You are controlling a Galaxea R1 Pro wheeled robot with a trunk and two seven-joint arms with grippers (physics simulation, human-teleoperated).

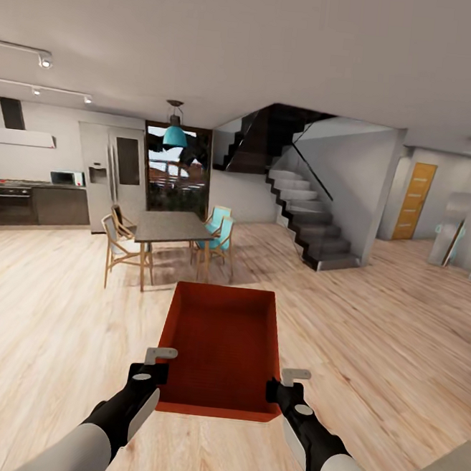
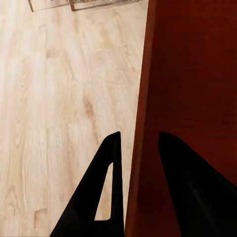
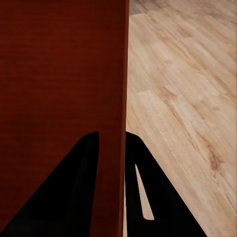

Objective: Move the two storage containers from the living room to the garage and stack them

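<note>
**One bin held between both grippers over the wood floor**

You have one storage container [image 1: 223, 349] in front of you, carried above the wood-plank floor [image 1: 49, 304] between both arms. It is a red-orange rectangular bin, lidless, with thin upright walls and a flat base whose inner surface looks finely textured. It sits level, long side running away from you.

Your left gripper [image 1: 152, 366] clamps the bin's left wall near the near corner; in the left wrist view the two dark tapered fingers [image 2: 106, 187] straddle that thin wall, one outside and one inside, closed narrow onto it. Your right gripper [image 1: 286, 386] does the same on the right wall, its fingers [image 3: 143, 187] pinching the wall's edge from either side.

The floor is pale, glossy plank with visible grain. Ahead stand a dark-topped dining table [image 1: 168, 227] with wooden chairs, a grey staircase [image 1: 306, 217], and a kitchen counter [image 1: 33, 202] to the left.
</note>
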